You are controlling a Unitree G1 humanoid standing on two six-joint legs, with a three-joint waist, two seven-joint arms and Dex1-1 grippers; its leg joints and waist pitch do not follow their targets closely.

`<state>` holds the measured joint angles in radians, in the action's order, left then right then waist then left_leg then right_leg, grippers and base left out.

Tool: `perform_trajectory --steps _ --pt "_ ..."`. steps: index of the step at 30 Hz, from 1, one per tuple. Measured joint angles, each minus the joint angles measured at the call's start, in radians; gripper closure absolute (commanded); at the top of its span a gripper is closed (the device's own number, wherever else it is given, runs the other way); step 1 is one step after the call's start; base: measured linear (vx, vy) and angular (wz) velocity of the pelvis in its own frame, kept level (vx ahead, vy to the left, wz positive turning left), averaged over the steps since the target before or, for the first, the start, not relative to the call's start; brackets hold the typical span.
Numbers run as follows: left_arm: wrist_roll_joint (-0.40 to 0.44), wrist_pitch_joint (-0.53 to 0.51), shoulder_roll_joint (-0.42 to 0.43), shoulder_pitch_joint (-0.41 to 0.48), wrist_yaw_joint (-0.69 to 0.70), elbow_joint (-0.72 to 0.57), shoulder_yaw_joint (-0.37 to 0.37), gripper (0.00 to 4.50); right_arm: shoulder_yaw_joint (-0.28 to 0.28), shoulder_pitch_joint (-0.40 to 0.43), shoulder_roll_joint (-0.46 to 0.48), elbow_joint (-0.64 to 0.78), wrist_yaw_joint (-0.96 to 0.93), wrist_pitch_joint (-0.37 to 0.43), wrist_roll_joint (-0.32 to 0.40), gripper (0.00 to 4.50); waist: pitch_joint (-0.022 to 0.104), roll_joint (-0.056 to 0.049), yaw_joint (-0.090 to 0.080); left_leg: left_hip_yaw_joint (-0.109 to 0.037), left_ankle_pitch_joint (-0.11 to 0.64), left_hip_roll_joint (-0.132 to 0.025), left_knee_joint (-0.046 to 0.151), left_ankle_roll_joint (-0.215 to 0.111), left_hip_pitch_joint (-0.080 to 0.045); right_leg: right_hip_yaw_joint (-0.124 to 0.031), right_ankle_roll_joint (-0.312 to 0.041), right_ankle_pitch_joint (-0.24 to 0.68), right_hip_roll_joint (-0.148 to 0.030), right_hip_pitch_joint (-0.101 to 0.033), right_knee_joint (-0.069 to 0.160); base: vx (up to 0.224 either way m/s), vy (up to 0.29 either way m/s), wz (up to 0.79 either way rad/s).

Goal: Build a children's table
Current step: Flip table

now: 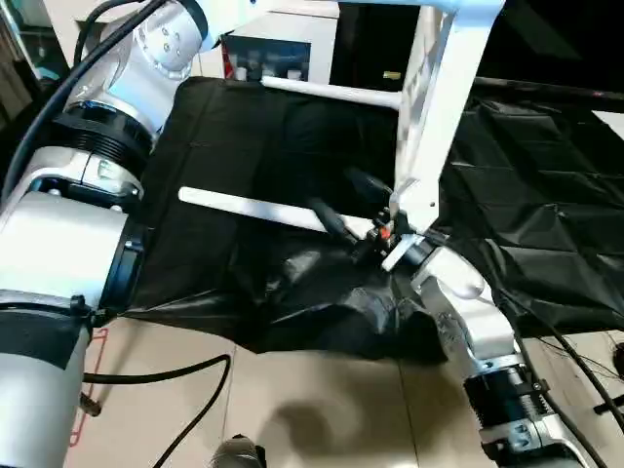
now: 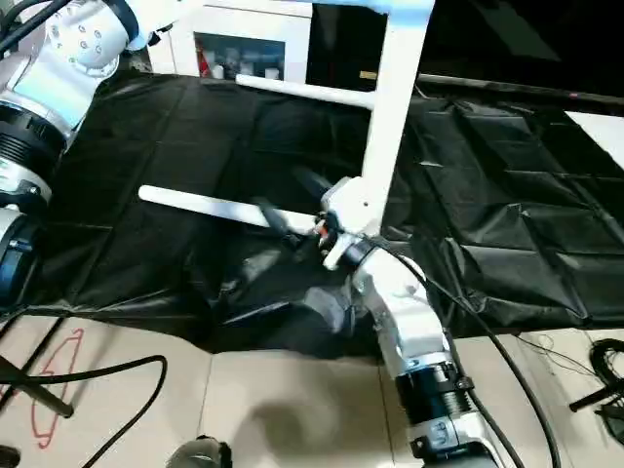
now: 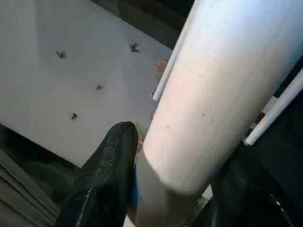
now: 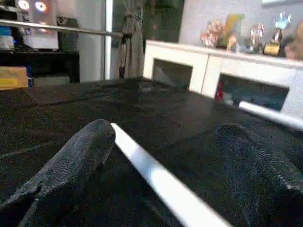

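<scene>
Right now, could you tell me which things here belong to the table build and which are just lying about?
Part of the job:
- table top, held up
- leg fitted to it, gripped by the left hand
- fitted leg between the open fingers of the right hand
- another fitted leg further back

Just lying about:
- black sheet
- white cabinet
- cables

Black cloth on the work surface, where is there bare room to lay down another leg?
Free: the black cloth right of the upright table top, and the strip between the near fitted leg and the far fitted leg. Crowded: around the right gripper, fingers open beside the near leg.
</scene>
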<state>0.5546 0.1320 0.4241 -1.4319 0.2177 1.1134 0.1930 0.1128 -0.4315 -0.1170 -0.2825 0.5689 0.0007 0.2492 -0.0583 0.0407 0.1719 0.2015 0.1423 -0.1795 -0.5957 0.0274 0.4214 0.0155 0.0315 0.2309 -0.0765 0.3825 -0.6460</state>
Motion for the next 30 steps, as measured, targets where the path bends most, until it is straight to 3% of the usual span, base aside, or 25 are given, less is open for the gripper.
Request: perform_trajectory --steps 5,12,13,18,24,30 --pt "-0.040 -0.039 -0.008 0.000 0.013 -0.018 -0.059 2.43 -0.028 0.001 -0.005 0.000 -0.037 0.103 0.017 0.57 0.000 -0.001 0.000 0.000 0.000 0.004 0.000 0.000 0.000 0.000 0.002 0.001 -0.004 0.000 0.000 0.000 0.000 0.00" --pt "-0.170 -0.097 -0.018 0.002 0.012 -0.032 -0.172 2.43 -0.029 0.039 -0.020 -0.003 -0.056 0.159 0.015 0.57 0.000 0.000 0.000 0.000 0.000 0.005 0.000 0.000 0.000 0.000 0.003 0.002 -0.005 -0.001 0.000 0.000 0.000 0.00" --pt "-0.190 -0.108 -0.022 0.006 0.012 -0.035 -0.191 2.43 -0.033 0.041 -0.019 -0.010 -0.070 0.167 0.015 0.41 0.000 0.000 0.000 0.000 0.000 0.005 0.000 0.000 0.000 0.000 0.003 0.002 -0.005 -0.001 0.000 0.000 0.000 0.00" --pt "-0.278 -0.147 -0.040 0.048 0.013 -0.049 -0.267 2.43 -0.112 0.035 0.010 -0.042 -0.154 0.189 0.029 0.05 -0.001 0.008 -0.001 0.000 0.000 0.004 0.000 0.000 0.001 0.000 0.003 0.002 -0.005 -0.001 0.000 0.000 0.000 0.00" --pt "-0.318 -0.176 -0.041 0.094 0.015 -0.104 -0.284 2.49 -0.225 -0.030 0.052 -0.118 -0.259 0.149 0.094 0.00 -0.003 0.015 -0.004 0.000 0.000 0.004 0.000 0.000 0.001 0.001 0.003 0.002 -0.005 0.000 0.001 0.000 0.000 0.00" --pt "-0.324 -0.196 -0.040 0.115 0.015 -0.141 -0.285 2.52 -0.256 -0.091 0.052 -0.167 -0.289 0.062 0.087 0.00 -0.003 0.017 -0.003 0.000 0.000 0.004 0.000 0.000 0.002 0.001 0.003 0.002 -0.005 0.000 0.002 0.000 0.000 0.00"
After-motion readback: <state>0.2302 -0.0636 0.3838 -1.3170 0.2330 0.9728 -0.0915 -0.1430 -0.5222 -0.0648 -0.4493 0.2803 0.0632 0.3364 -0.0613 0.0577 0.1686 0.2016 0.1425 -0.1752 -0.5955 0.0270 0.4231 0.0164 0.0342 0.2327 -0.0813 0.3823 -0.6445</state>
